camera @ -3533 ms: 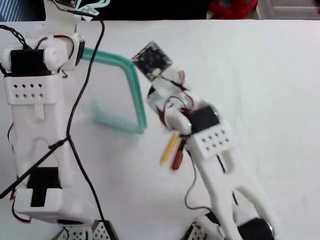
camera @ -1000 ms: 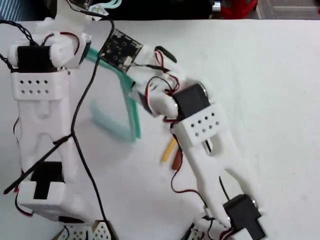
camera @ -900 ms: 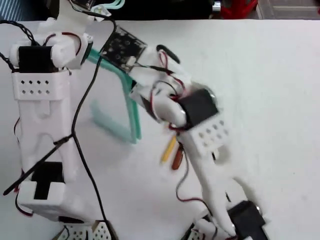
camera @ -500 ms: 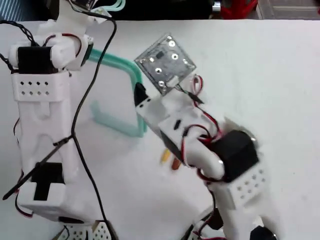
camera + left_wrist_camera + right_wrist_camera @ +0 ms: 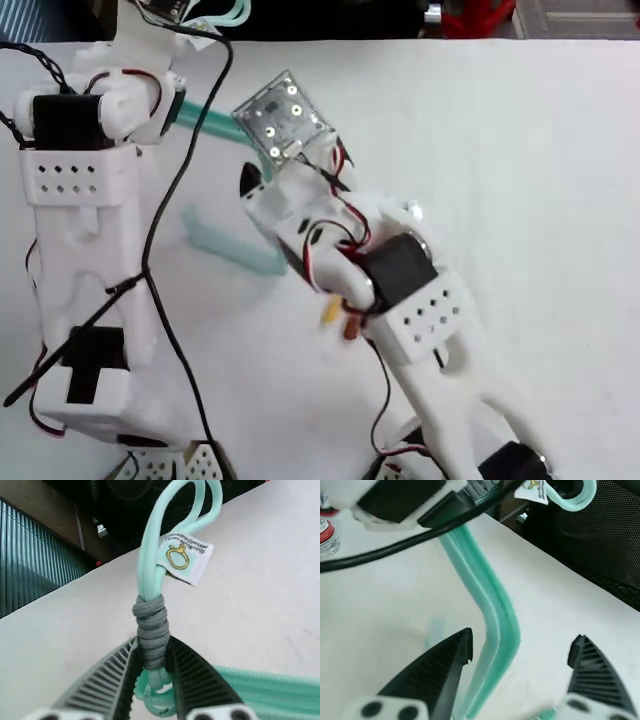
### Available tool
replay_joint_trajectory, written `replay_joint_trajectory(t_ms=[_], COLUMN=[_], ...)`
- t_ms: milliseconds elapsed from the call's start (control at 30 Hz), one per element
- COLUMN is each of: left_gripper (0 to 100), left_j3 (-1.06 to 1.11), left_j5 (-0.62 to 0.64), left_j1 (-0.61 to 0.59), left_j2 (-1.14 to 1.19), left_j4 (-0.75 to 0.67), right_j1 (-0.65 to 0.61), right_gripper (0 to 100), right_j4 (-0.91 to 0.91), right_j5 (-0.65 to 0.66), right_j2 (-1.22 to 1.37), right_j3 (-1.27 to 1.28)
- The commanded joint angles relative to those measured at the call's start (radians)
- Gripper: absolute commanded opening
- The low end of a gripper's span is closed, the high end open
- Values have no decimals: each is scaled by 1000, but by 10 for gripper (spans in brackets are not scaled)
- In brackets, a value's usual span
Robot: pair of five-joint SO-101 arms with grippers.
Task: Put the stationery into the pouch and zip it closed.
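The clear pouch with a mint-green zipper edge (image 5: 215,122) lies at the table's back left. My left gripper (image 5: 152,647) is shut on the pouch's grey cord wrap (image 5: 150,627), below a mint loop with a white tag (image 5: 184,557); from above the left gripper (image 5: 176,104) sits at the pouch's far corner. My right gripper (image 5: 520,652) is open and straddles the green zipper edge (image 5: 492,622) from above. In the high view the right gripper (image 5: 258,188) hovers over the pouch's right side. A yellow pencil (image 5: 329,314) and a red-brown pen (image 5: 351,326) lie half hidden under the right arm.
A black cable (image 5: 165,215) runs from the left arm across the pouch's left side. The left arm's body (image 5: 395,497) looms close behind the right gripper. The table (image 5: 540,160) to the right is bare white. Dark clutter lines the far edge.
The right arm pulled back toward the front half a second ago, then swung left and forward again over the pouch's right edge. The left arm and pouch stayed put.
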Motion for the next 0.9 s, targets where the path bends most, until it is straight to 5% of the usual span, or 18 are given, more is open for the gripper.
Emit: replay_joint_trajectory(t_ms=[0, 333, 600, 867], left_gripper=[24, 24, 24, 24], left_j3=[-8, -8, -8, -5], left_j5=[15, 11, 12, 35], left_j1=[8, 12, 33, -1], left_j2=[-2, -1, -1, -1], left_j4=[21, 12, 9, -12], right_j1=[13, 15, -87, -180], right_gripper=[309, 299, 95, 76], right_j4=[-67, -116, 25, 134], right_j5=[-2, 107, 319, 362], right_j2=[56, 137, 151, 25], right_j3=[-6, -11, -11, -2])
